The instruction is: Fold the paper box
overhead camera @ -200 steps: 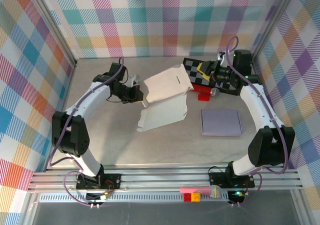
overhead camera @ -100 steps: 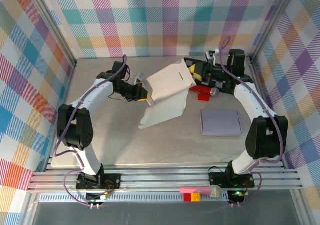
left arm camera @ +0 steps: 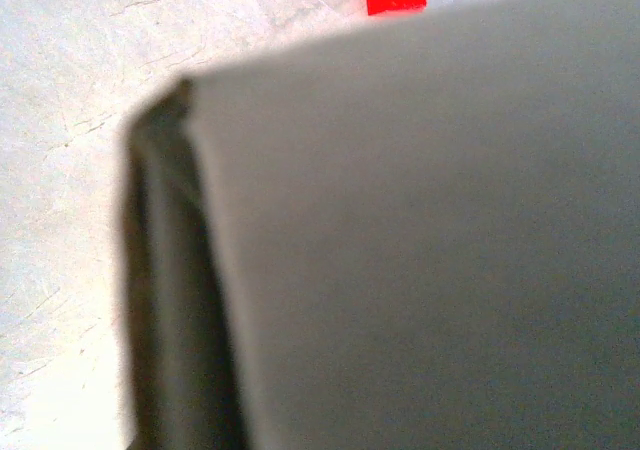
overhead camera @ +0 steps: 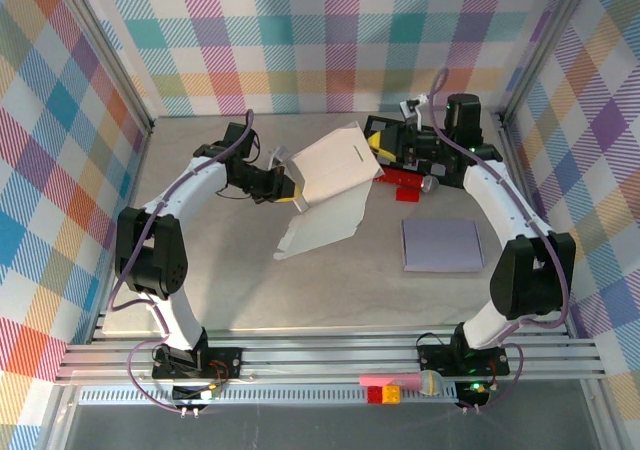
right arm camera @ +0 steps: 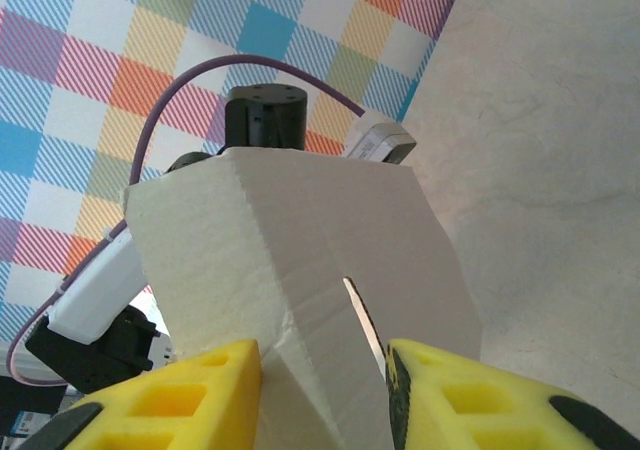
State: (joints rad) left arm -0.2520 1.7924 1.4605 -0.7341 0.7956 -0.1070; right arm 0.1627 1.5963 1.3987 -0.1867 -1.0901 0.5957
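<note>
The paper box (overhead camera: pixel 335 168) is a white, part-unfolded sheet held up off the table, with a lower flap (overhead camera: pixel 325 225) hanging down to the surface. My left gripper (overhead camera: pixel 292 194) is shut on its left edge. In the left wrist view the paper box (left arm camera: pixel 420 250) fills most of the frame as a grey blur and hides the fingers. My right gripper (overhead camera: pixel 386 151) is at the sheet's right edge. In the right wrist view a creased fold of the paper box (right arm camera: pixel 290 230) lies between the open right gripper's (right arm camera: pixel 322 362) yellow fingers (right arm camera: pixel 190 395), beside a narrow slit.
A black checkered board (overhead camera: pixel 384 128) lies at the back right under the right arm. A red block (overhead camera: pixel 405 182) and a small grey ball (overhead camera: pixel 428 183) sit beside it. A flat lilac pad (overhead camera: pixel 442 244) lies at the right. Plaid walls close in three sides.
The right gripper has moved left onto the paper's right edge and narrowed slightly. The left arm shifted the sheet a little toward the back and right, then held still.
</note>
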